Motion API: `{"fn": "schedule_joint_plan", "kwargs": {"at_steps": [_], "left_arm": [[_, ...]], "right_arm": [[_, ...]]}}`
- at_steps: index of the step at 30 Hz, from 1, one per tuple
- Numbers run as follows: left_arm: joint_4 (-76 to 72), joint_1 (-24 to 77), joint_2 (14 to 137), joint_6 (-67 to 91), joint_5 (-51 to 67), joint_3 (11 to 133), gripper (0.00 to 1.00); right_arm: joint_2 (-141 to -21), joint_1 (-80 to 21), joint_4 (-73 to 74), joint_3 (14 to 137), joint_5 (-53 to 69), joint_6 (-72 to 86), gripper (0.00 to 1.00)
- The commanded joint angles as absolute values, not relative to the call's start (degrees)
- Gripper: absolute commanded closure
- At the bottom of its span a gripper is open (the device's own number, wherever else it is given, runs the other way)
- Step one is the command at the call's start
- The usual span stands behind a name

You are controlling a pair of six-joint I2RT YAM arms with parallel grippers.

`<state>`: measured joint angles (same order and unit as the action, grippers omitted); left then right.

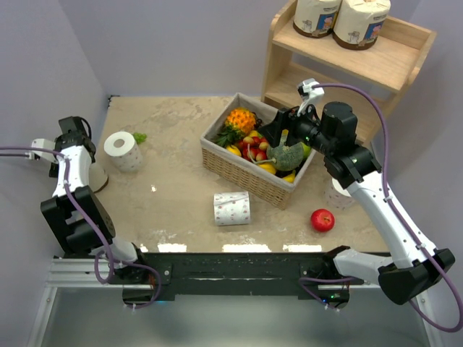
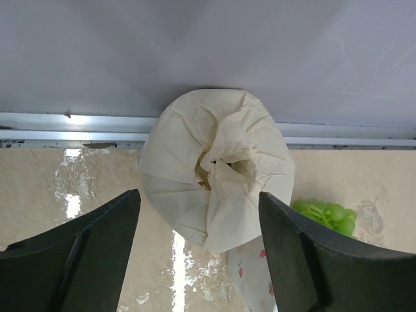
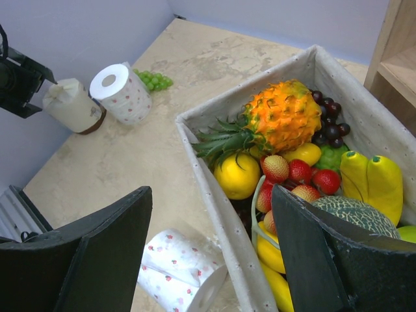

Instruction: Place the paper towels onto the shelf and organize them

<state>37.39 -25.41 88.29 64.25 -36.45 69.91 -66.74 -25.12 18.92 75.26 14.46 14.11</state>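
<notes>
The wooden shelf (image 1: 394, 61) stands at the back right with two wrapped rolls (image 1: 317, 16) (image 1: 362, 22) on its top tier. A third wrapped roll (image 2: 214, 169) stands by the left wall. My left gripper (image 2: 198, 195) is open, its fingers either side of it and short of it. A bare roll (image 1: 123, 150) stands upright beside that one. Another bare roll (image 1: 231, 208) lies on its side mid-table and shows in the right wrist view (image 3: 179, 273). A third bare roll (image 1: 337, 194) is half hidden under my right arm. My right gripper (image 3: 211, 195) is open and empty over the basket.
A wicker basket (image 1: 242, 172) full of fruit sits mid-table in front of the shelf. A red apple (image 1: 323, 220) lies near the front right. Green grapes (image 1: 139, 136) lie behind the upright bare roll. Walls close the left side and the back.
</notes>
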Motion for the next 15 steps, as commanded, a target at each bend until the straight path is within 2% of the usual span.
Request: {"fn": "schedule_joint_plan", "kwargs": {"at_steps": [1, 10, 12, 15], "left_arm": [[36.48, -25.75, 90.69, 64.68, -37.8, 68.73, 0.21], [36.3, -25.75, 94.3, 65.57, -37.97, 67.15, 0.25], [35.95, -25.75, 94.48, 65.48, -37.88, 66.97, 0.31], [36.38, -25.58, 94.39, 65.13, -38.06, 66.88, 0.33]], "right_arm": [[-65.66, -25.31, 18.28, 76.55, 14.06, 13.71, 0.23], [-65.57, -25.31, 18.63, 76.29, 13.62, 13.1, 0.22], [-65.83, -25.31, 18.63, 76.29, 13.8, 13.01, 0.22], [-66.0, -25.31, 18.63, 76.38, 13.89, 13.1, 0.22]]}}
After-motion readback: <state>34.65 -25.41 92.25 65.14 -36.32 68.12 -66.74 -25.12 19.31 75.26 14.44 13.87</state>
